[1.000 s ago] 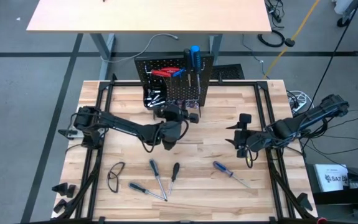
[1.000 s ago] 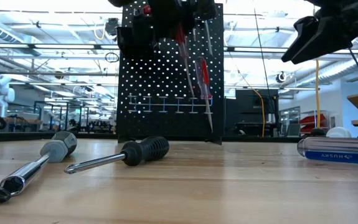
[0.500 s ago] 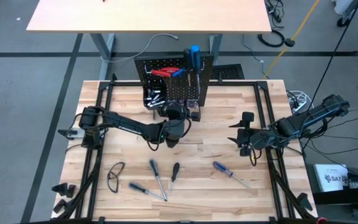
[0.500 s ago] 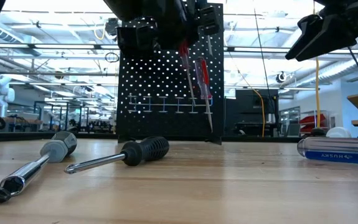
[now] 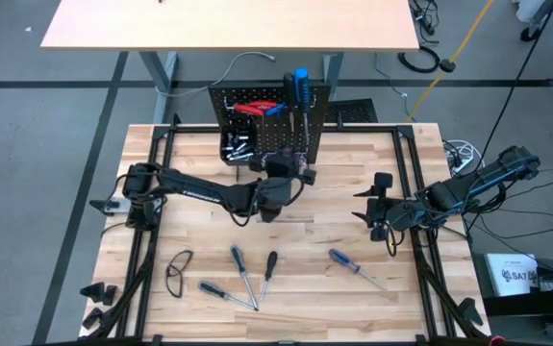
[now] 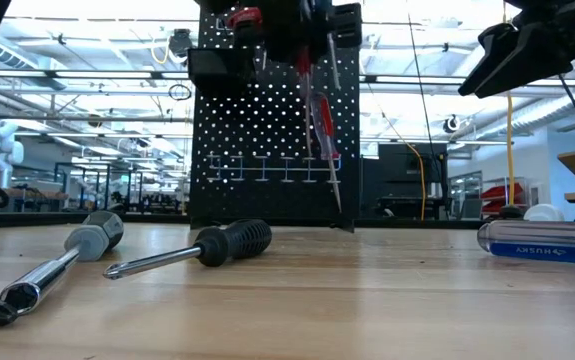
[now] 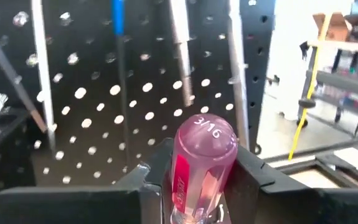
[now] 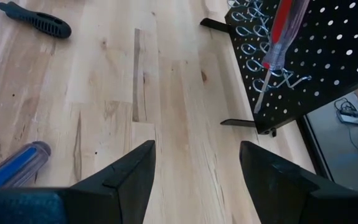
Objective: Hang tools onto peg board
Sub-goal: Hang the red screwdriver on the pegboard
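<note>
The black peg board (image 5: pixel 268 123) stands at the table's far edge, carrying red pliers, blue and black screwdrivers and a small bin. It also shows in the low view (image 6: pixel 257 150) and the left wrist view (image 7: pixel 98 93). My left gripper (image 5: pixel 288 183) is just in front of the board's right half, shut on a driver with a clear pink handle (image 7: pixel 203 165) marked 3/16. My right gripper (image 5: pixel 376 208) hovers open over the table's right side (image 8: pixel 194 165). Several screwdrivers (image 5: pixel 242 271) lie flat near the front edge. My left gripper pinches the driver's clear pink handle (image 7: pixel 185 180) between its two fingers, just below the rounded butt end, which sticks up past them. The driver is lifted clear, roughly upright. Its red body and silvery shaft (image 6: pixel 324 135) hang nearly straight down in front of the board.
A blue-handled screwdriver (image 5: pixel 353 267) lies near the right front and also shows in the right wrist view (image 8: pixel 14 165). A black-handled one (image 6: pixel 217 245) and a grey socket driver (image 6: pixel 67 255) lie nearer the middle. A dark looped thing (image 5: pixel 178 270) lies front left. Bare wood lies between the arms.
My left gripper has carried the pink-handled driver toward the far edge and a little right, closing on the peg board's right half. The driver stays in the hold, shaft down. My right arm has kept almost still.
</note>
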Motion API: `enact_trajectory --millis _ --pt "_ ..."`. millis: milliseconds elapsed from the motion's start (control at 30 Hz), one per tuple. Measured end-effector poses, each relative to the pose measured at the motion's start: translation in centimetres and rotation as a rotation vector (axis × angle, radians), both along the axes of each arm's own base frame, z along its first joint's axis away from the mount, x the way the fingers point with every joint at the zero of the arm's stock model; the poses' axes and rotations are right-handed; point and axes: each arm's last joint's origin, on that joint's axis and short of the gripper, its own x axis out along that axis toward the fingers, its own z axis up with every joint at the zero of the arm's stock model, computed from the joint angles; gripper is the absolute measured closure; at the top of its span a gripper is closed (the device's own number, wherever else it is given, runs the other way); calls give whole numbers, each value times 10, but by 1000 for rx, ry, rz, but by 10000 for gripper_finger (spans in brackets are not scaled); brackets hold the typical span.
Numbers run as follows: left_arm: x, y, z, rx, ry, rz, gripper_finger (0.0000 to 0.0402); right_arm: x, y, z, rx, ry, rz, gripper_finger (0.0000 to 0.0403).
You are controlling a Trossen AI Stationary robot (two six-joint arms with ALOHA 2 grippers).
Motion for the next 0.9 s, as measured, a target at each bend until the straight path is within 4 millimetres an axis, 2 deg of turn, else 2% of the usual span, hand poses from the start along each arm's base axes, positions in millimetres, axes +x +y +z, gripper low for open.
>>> enact_trajectory --millis 900 --pt "0 6 -7 -63 -7 16 304 -1 0 0 0 6 -2 179"
